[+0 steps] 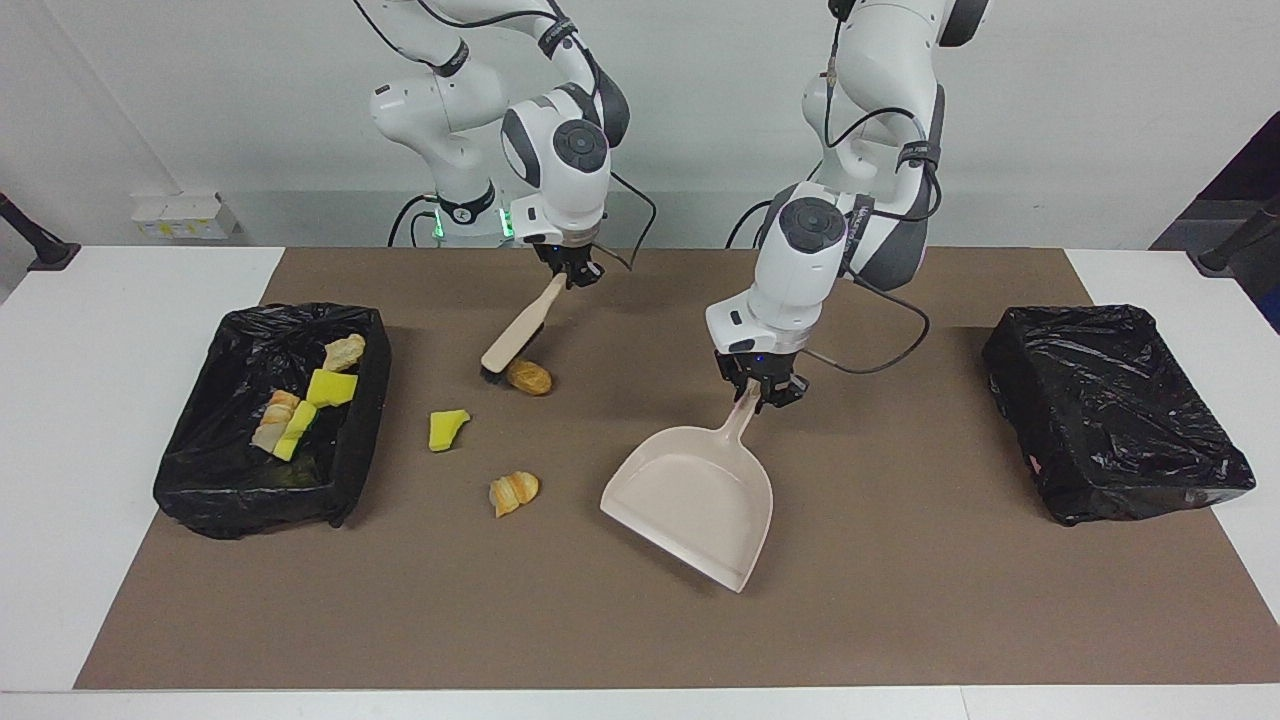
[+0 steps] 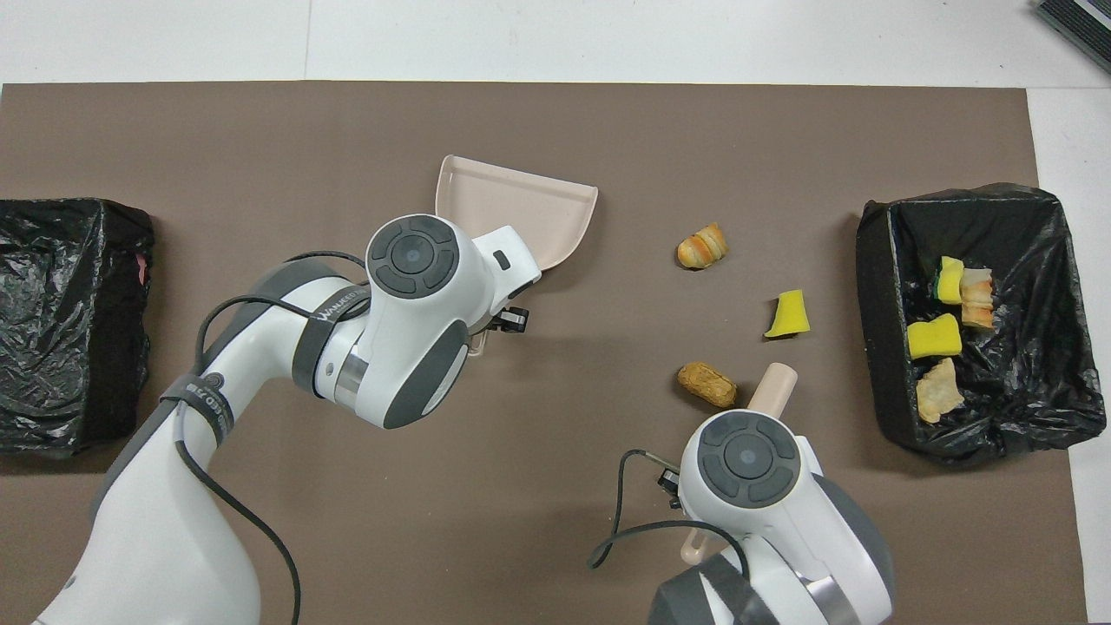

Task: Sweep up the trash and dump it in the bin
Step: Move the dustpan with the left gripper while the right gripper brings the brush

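Four scraps already lie in the bin [image 1: 345,455], three remain on the mat [image 1: 900,620], while the right gripper [image 1: 572,272] clamps the brush [image 1: 515,340] and the left gripper [image 1: 765,392] clamps the dustpan [image 1: 690,500].

Right gripper [image 1: 572,268] gripping brush [image 1: 515,340] beside peanut; left gripper [image 1: 768,390] gripping beige dustpan [image 1: 692,497].
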### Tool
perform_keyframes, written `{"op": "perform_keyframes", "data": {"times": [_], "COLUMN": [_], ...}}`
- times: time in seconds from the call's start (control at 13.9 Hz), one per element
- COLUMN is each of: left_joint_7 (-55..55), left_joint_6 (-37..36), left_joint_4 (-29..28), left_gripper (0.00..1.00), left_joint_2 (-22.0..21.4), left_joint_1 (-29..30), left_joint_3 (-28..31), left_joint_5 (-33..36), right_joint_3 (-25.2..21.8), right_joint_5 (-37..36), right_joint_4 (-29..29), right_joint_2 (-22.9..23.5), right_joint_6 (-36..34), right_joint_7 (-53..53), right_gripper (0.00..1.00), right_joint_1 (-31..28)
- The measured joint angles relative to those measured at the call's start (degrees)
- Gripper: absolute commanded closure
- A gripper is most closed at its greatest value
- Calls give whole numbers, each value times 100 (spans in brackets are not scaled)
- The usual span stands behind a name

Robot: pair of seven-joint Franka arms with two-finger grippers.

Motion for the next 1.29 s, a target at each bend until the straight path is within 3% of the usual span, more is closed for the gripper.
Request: {"op": "perform_keyframes", "data": {"times": [0.29,0.57,0.86,1.15,1.29], "left_joint_7": [2502,3580,3316,2275,1764], "left_joint_6": [-827,-760,68,170,170], "left_joint_4": [-21,-577,-1414,-1496,-1572], "left_gripper": [100,100,100,100,100], "left_joint_2": [-334,-567,-828,-836,-816], "left_joint_1": [559,733,555,194,-41], "left_joint_3": [23,20,-82,-109,-120], "left_joint_5": [198,372,373,373,374], "right_joint_3": [-23,-25,-61,-85,-88], "right_joint_5": [-2,-8,-19,-24,-105], "right_joint_4": [602,1272,1493,1534,1451], "right_joint_2": [509,963,917,378,252], "right_joint_6": [304,466,199,-691,-797], "right_joint_7": [-11,-255,-619,-1359,-1731], "right_gripper": [100,100,100,100,100], "right_joint_1": [-83,-94,-296,-850,-1087]}}
